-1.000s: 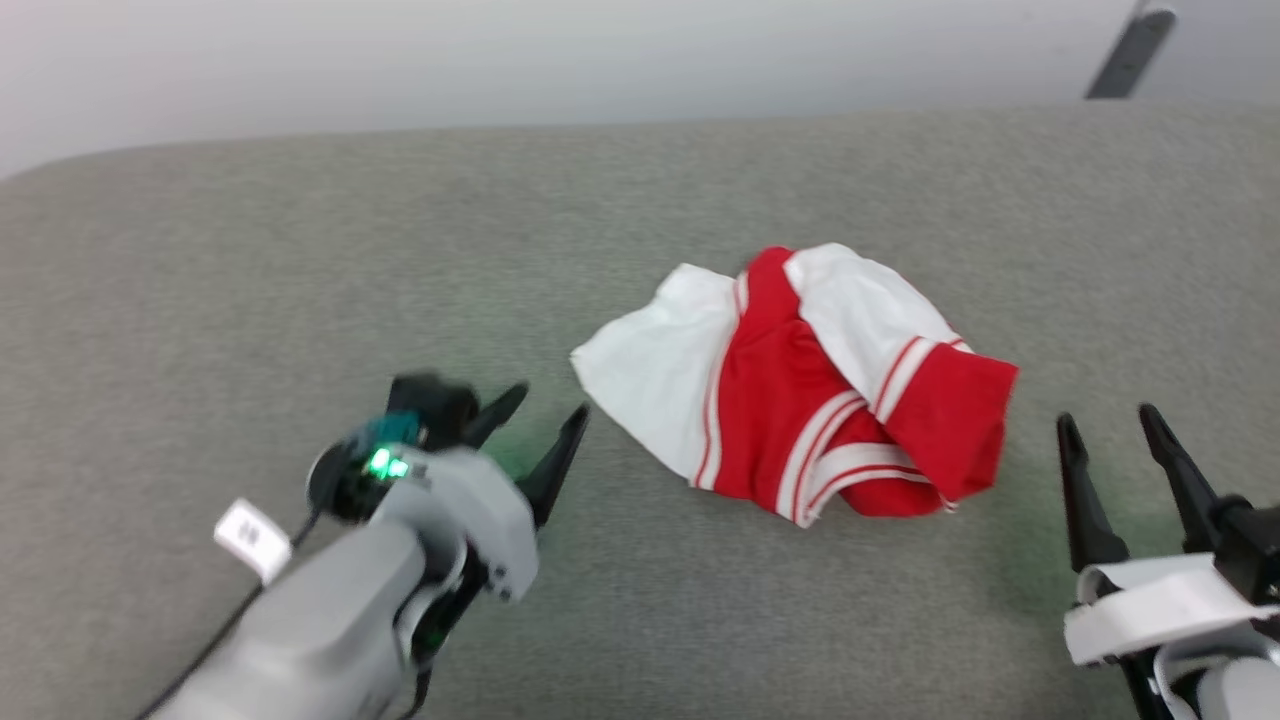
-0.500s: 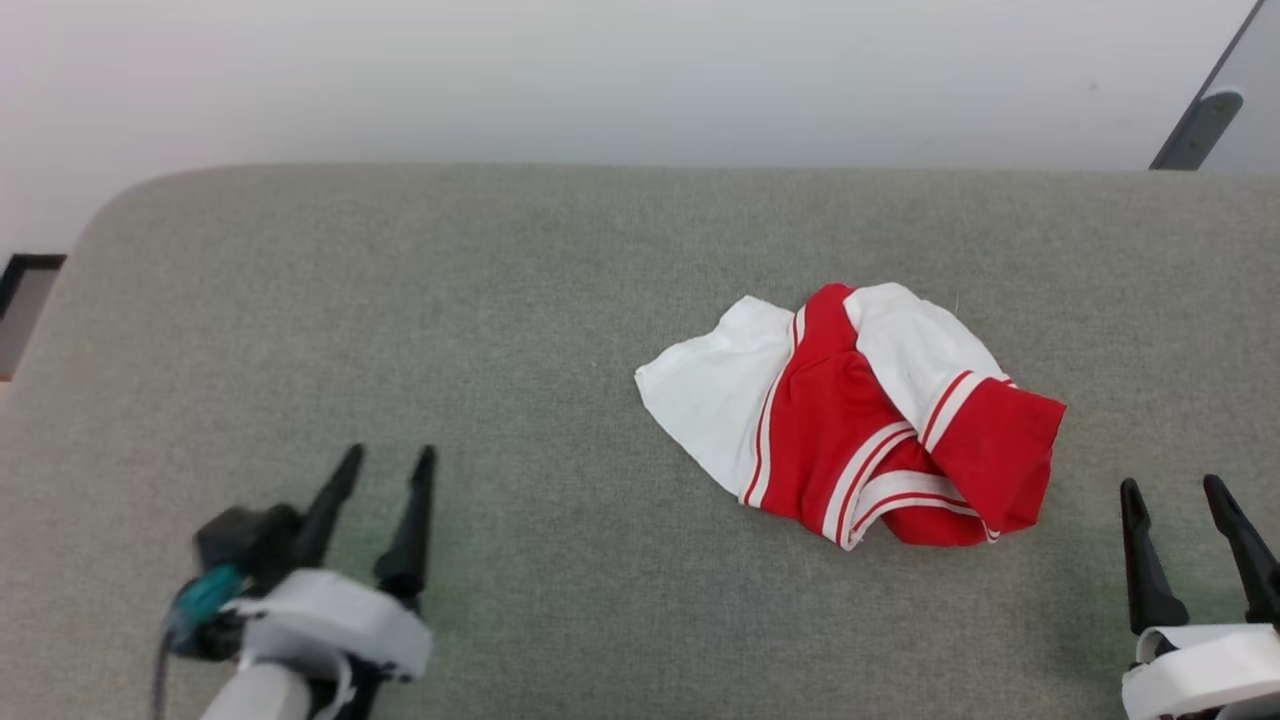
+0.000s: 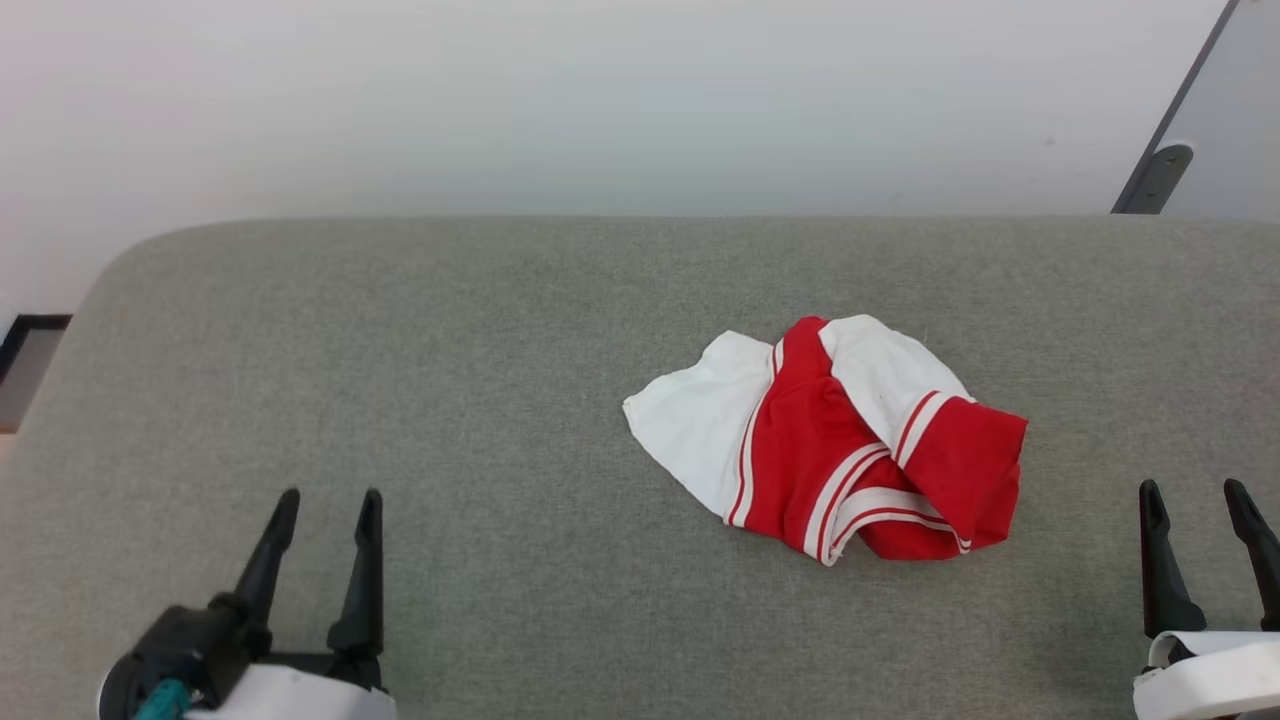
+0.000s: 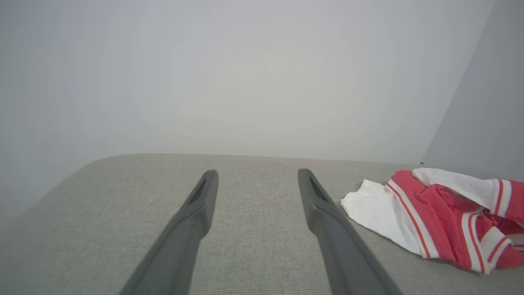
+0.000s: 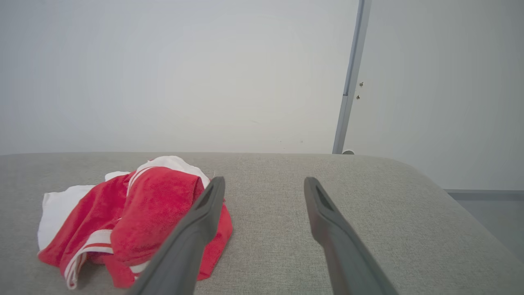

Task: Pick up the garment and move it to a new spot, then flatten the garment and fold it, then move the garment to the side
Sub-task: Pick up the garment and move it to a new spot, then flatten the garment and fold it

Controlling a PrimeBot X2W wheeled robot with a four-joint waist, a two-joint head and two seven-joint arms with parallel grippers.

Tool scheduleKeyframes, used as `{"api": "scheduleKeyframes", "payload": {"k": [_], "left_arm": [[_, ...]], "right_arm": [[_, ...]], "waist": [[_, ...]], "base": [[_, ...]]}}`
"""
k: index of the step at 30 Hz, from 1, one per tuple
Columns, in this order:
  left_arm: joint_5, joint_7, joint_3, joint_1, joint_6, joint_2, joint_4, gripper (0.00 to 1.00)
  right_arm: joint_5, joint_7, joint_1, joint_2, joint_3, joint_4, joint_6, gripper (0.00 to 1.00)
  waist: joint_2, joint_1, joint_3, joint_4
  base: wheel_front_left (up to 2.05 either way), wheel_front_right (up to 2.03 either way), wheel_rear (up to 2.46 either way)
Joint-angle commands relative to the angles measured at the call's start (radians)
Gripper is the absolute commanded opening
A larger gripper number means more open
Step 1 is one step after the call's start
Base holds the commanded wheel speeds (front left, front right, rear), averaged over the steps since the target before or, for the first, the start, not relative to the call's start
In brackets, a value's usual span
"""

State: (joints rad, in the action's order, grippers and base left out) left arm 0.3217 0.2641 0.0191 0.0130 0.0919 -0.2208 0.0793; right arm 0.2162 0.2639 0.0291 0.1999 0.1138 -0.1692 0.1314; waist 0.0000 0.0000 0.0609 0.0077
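Note:
The garment (image 3: pixel 840 440) is a red jersey with white sleeves and striped trim, lying crumpled in a heap right of centre on the grey padded table (image 3: pixel 480 350). It also lies at the right in the left wrist view (image 4: pixel 434 213) and at the lower left in the right wrist view (image 5: pixel 123 221). My left gripper (image 3: pixel 328 500) stands open at the lower left, well away from the cloth. My right gripper (image 3: pixel 1195 495) stands open at the lower right, a short way right of the heap. Nothing sits between either pair of fingers.
A pale wall (image 3: pixel 600 100) runs behind the table's far edge. A grey post or panel edge (image 3: pixel 1165 170) rises at the back right. The table's rounded left corner (image 3: pixel 130 260) drops off to the floor.
The left arm has pulled back from beside the garment to the lower left corner. The head camera has tilted up, showing more wall. The garment lies as before.

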Motion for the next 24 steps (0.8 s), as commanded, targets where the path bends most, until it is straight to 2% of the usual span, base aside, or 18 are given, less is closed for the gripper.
{"api": "scheduleKeyframes", "payload": {"k": [1,7,17,21,24], "left_arm": [[-0.02,0.0,-0.014,-0.021,0.012,0.014,-0.002,1.0],[-0.049,0.0,-0.034,-0.042,0.031,0.041,0.021,1.0],[-0.063,0.0,-0.036,-0.038,0.038,0.064,0.032,1.0],[-0.053,0.0,-0.036,-0.046,0.039,0.079,0.038,1.0],[-0.046,0.0,-0.025,-0.046,0.04,0.091,0.045,1.0]], "right_arm": [[0.002,0.0,-0.013,-0.003,-0.005,0.008,-0.001,1.0],[0.004,0.0,-0.02,-0.01,-0.007,0.013,-0.001,1.0],[-0.002,0.0,-0.011,-0.009,-0.014,0.015,-0.001,1.0],[-0.008,-0.005,0.011,0.013,-0.052,0.01,-0.001,1.0],[-0.001,-0.051,0.056,0.062,-0.126,0.024,-0.001,1.0]], "waist": [[0.0,0.0,-0.009,-0.006],[0.0,0.0,-0.014,-0.01],[0.0,0.0,-0.009,-0.009],[0.0,0.0,-0.004,-0.006],[0.0,0.0,0.007,-0.004]], "base": [[0.0,0.0,0.0],[0.0,0.0,0.0],[0.0,0.0,0.0],[0.0,0.0,0.0],[0.0,0.0,0.0]]}}
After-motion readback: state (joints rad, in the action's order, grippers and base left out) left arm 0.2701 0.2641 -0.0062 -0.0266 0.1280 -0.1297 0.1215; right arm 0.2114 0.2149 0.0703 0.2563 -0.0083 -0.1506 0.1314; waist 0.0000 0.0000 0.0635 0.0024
